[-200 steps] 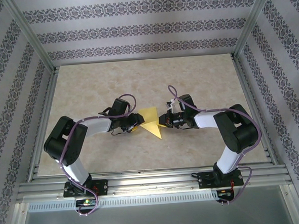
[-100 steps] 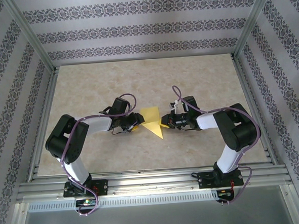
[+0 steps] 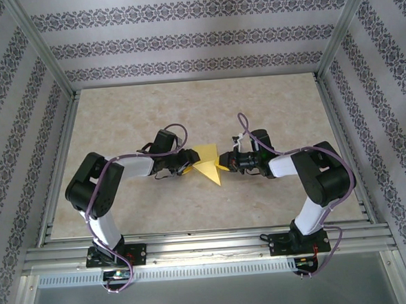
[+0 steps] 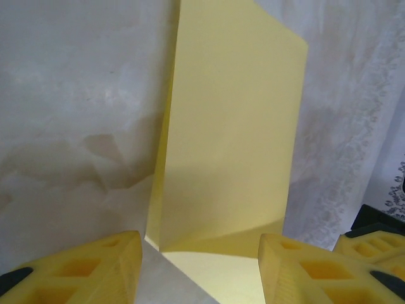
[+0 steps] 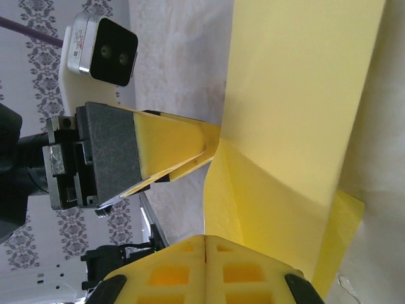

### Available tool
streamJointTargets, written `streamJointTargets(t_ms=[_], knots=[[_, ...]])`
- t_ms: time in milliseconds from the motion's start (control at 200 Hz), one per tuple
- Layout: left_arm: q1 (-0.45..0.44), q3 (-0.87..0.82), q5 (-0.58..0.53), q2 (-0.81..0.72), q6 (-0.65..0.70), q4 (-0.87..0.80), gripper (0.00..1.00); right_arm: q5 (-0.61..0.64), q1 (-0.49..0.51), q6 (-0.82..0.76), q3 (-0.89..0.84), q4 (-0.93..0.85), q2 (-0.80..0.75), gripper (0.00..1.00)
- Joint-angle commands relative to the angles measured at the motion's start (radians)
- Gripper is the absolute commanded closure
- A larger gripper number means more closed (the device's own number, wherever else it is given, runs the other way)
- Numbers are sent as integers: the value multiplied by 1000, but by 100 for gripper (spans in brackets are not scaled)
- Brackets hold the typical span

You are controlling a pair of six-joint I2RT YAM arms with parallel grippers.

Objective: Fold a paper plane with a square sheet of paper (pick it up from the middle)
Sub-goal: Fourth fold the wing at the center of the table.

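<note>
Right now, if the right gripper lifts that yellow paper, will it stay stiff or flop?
Likely floppy: the yellow paper is thin and curves beside the right gripper pinching it. Its folds may stiffen it somewhat. It looks light, so a push would probably slide it across the table.

A flat light-brown desk (image 3: 269,106) with cloudy marks sits inside white walls (image 3: 182,39) with rows of grey flower patterns, and shiny metal bars (image 3: 195,245) run along its edges.
</note>
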Motion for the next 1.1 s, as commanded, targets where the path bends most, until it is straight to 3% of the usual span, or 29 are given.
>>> streamJointTargets(t_ms=[0, 270, 609, 814, 1099], knots=[[5, 11, 17, 18, -34, 67, 48, -24, -12, 17, -20, 56, -15, 99], [5, 18, 45, 49, -67, 134, 54, -37, -16, 34, -26, 94, 10, 98], [7, 19, 53, 76, -92, 196, 52, -43, -25, 39, -43, 109, 18, 98], [15, 19, 75, 118, -127, 286, 59, -40, -37, 25, -51, 102, 33, 96], [19, 28, 91, 129, -115, 327, 59, 1, -41, 13, -58, 87, 67, 94]])
